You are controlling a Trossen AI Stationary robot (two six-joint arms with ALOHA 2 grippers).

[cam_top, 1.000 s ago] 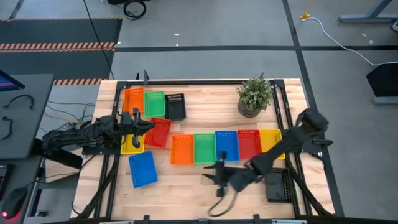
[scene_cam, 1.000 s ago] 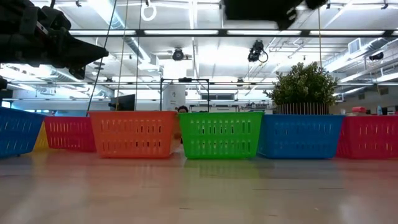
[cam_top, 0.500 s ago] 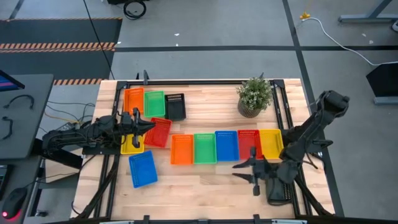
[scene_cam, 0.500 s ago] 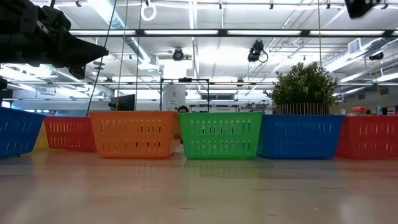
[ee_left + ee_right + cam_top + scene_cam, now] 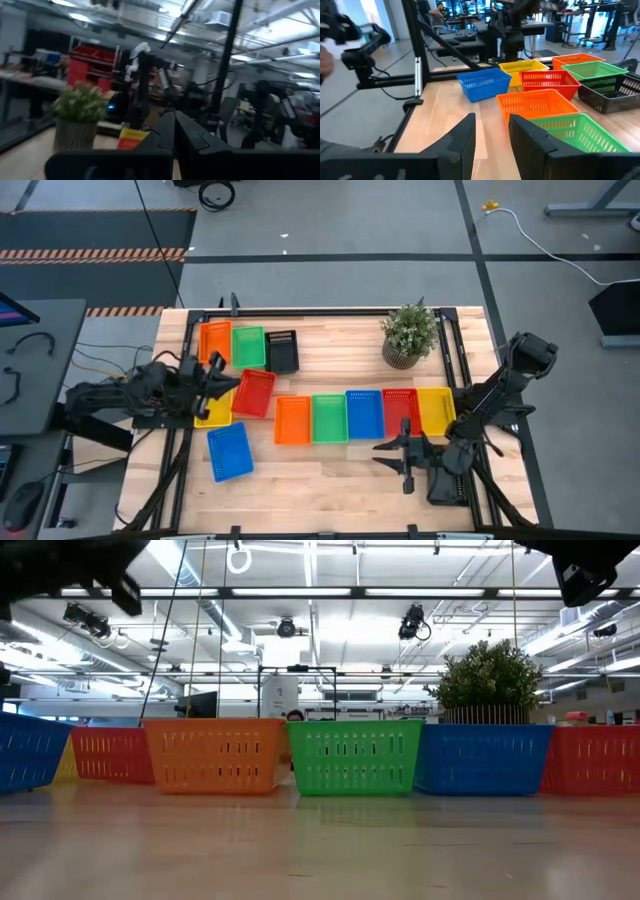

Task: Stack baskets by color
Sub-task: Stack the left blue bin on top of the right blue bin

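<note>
Five baskets stand side by side in a row across the middle of the table: orange [image 5: 292, 420], green [image 5: 328, 417], blue [image 5: 364, 413], red [image 5: 400, 410], yellow [image 5: 435, 408]. At the far left stand an orange basket [image 5: 215, 340], a green one [image 5: 248, 345] and a black one [image 5: 283, 350]. A red basket [image 5: 255, 392], a yellow one [image 5: 213, 412] and a blue one [image 5: 230, 452] sit near the left side. My left gripper [image 5: 230, 377] hovers shut above the yellow and red ones, its fingers [image 5: 175, 135] pressed together. My right gripper [image 5: 392, 450] hangs open and holds nothing near the row's right end [image 5: 492, 135].
A potted plant [image 5: 408, 335] stands at the far right of the table. Another black basket [image 5: 445, 478] lies at the near right corner under my right arm. Bare wood runs along the near edge [image 5: 320, 480] in front of the row.
My right gripper has swung from in front of the blue basket toward the table's right edge, staying open. My left gripper has risen and tipped its fingers upward, drawing back slightly toward the left edge. No basket has moved.
</note>
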